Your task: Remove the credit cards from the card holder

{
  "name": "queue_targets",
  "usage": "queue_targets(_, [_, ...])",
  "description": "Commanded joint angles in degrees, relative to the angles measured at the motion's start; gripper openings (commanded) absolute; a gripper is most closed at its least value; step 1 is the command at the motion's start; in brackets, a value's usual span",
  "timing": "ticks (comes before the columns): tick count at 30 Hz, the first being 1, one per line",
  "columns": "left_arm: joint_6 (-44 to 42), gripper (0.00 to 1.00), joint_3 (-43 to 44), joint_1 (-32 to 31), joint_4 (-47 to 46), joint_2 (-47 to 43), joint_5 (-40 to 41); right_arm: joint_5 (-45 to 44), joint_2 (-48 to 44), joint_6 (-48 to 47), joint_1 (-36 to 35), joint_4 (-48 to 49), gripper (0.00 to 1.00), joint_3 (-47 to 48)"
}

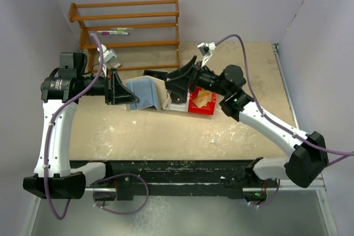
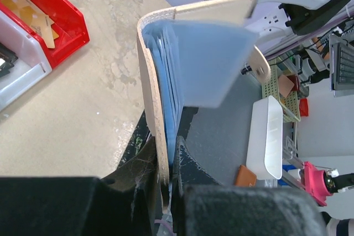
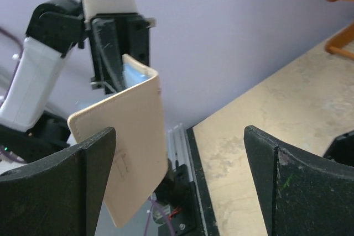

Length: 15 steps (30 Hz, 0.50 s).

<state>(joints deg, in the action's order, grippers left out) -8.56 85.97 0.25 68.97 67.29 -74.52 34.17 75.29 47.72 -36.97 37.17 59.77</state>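
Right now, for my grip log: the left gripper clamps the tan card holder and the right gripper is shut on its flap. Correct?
Not quite. The right gripper is open, its jaws wide apart, as the right wrist view shows. The left gripper does clamp the card holder.

White shells with chunky black joints on the left arm [image 1: 52, 136] and right arm [image 1: 271, 128]; purple cable [image 1: 238, 36] loops along each; right tool [image 3: 180, 136] has fat matte-black fingers [image 3: 310, 192], bit scuffed
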Motion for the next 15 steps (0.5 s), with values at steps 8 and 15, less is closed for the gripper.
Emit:
queue_targets(8, [0.6, 0.01, -0.3, 0.2, -1.9, -0.5, 0.2, -3.9, -7.1, -0.5, -3.7, 6.7, 0.99, -4.4])
queue_targets(15, [0.4, 0.01, -0.4, 0.3, -2.2, -0.4, 1.1, -7.5, -10.4, -1.7, -3.9, 5.5, 0.99, -5.3])
